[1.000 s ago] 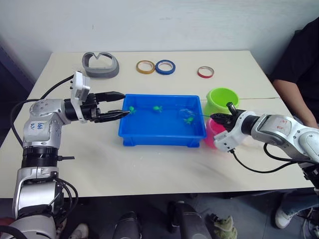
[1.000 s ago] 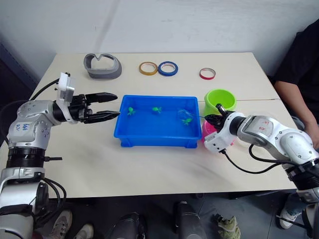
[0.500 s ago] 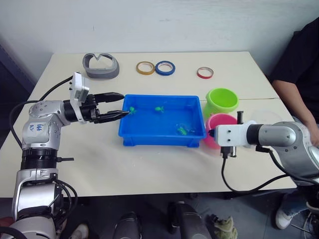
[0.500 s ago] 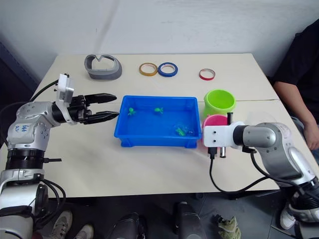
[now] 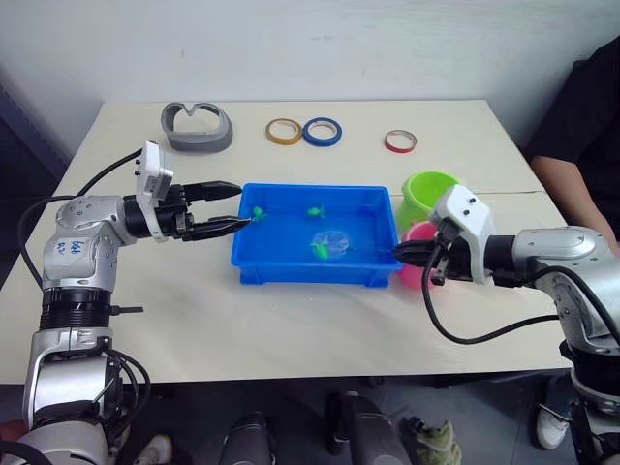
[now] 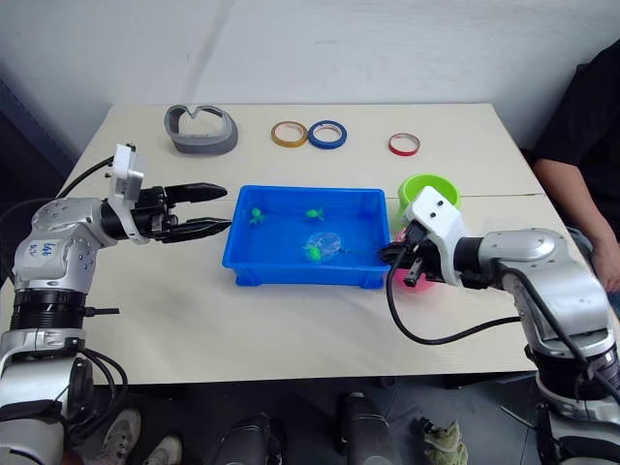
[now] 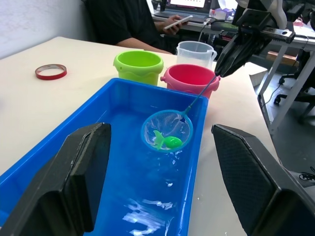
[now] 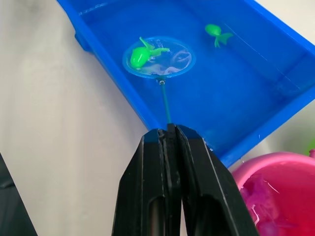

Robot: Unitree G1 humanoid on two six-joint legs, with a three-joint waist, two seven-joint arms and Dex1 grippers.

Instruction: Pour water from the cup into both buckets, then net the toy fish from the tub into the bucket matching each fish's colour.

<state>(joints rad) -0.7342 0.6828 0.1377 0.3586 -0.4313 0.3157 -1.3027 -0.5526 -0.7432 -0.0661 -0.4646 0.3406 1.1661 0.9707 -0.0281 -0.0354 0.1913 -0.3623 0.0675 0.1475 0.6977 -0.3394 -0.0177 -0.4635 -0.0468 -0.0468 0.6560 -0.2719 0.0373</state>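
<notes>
Tub: shallow bright blue rectangular plastic tray [image 5: 291,266], centre of the head view; water inside
Net: small round clear mesh net on a thin wire handle [image 8: 158,57], above the tub's middle; one green toy fish [image 8: 140,55] lies in it
Right gripper [image 8: 166,135]: fingers pressed together on the net handle, at the tub's right edge
Left gripper [image 5: 231,203]: jaws spread wide, holding nothing; fingertips at the tub's left end
Loose fish: two more green toy fish [image 5: 315,209] along the tub's far wall
Buckets: lime green round plastic pail [image 7: 138,65] and pink round plastic pail [image 7: 189,78], right of the tub; pink one nearer the right gripper
Cup: clear plastic cup with pouring lip [image 7: 196,52], behind the pails in the left wrist view
</notes>
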